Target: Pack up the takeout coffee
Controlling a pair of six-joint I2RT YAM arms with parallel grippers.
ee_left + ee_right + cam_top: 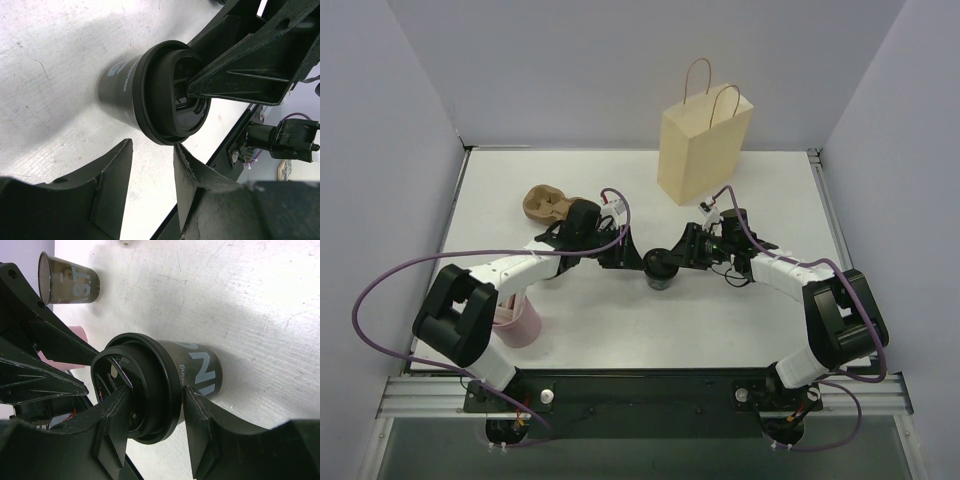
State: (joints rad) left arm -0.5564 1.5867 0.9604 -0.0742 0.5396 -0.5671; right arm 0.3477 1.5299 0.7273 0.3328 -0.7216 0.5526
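The takeout coffee [660, 270], a small black cup with a dark lid, stands mid-table between my two grippers. My right gripper [676, 259] is shut on it. In the right wrist view one finger [116, 416] lies on the lid top and the other presses the side just under the lid rim of the cup [200, 371]. My left gripper [632, 260] is open and empty just left of the cup. In the left wrist view its gripper [152, 150] stops short of the lid [165, 95]. The tan paper bag [703, 140] stands upright at the back.
A brown pulp tray [548, 203] lies at the back left beside my left arm. A pink cup [517, 322] stands near the front left, under the left arm. The right wrist view shows another dark cup with pale lettering [70, 281] beyond it.
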